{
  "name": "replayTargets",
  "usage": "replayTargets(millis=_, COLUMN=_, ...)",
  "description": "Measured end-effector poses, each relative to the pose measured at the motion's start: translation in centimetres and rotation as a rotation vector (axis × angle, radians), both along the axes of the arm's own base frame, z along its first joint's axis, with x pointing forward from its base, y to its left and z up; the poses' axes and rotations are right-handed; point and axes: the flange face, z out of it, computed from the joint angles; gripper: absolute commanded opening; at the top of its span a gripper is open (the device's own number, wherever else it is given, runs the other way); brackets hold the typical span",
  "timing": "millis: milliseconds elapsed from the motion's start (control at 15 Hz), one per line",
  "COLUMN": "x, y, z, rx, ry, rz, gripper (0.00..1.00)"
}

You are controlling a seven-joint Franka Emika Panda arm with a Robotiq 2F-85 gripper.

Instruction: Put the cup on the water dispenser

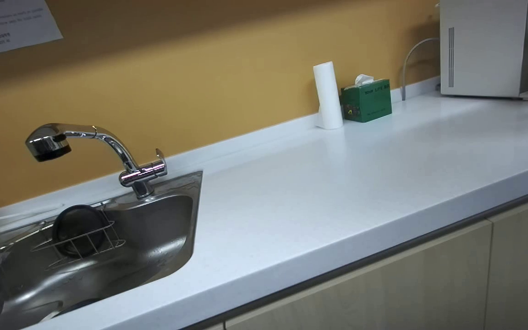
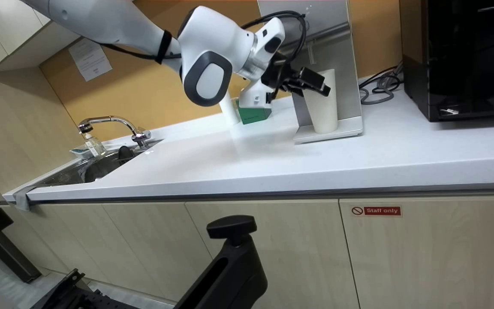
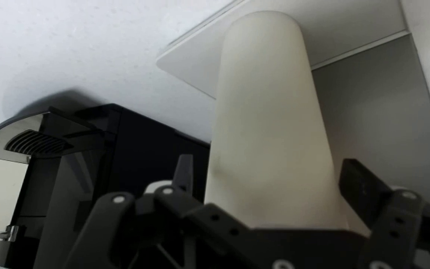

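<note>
The white cup stands upright on the tray of the water dispenser. In the wrist view the cup is between my fingers, its base on the dispenser's tray. My gripper is open around the upper part of the cup. A gap shows beside the left finger; the right finger is close to the cup, and I cannot tell if it touches. In an exterior view my gripper reaches across the cup's upper part. Another exterior view shows the dispenser's white side; the cup is out of view there.
A white paper roll and a green tissue box stand by the wall. The sink with its chrome tap is farther along the counter. A black appliance stands beside the dispenser, with coiled cables between.
</note>
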Motion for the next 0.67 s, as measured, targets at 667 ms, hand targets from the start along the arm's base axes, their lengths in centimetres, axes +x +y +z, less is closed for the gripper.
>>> replayTargets(millis=667, x=-1.3, y=1.1, z=-0.1, rx=0.035, ry=0.103, rz=0.079, gripper=1.0)
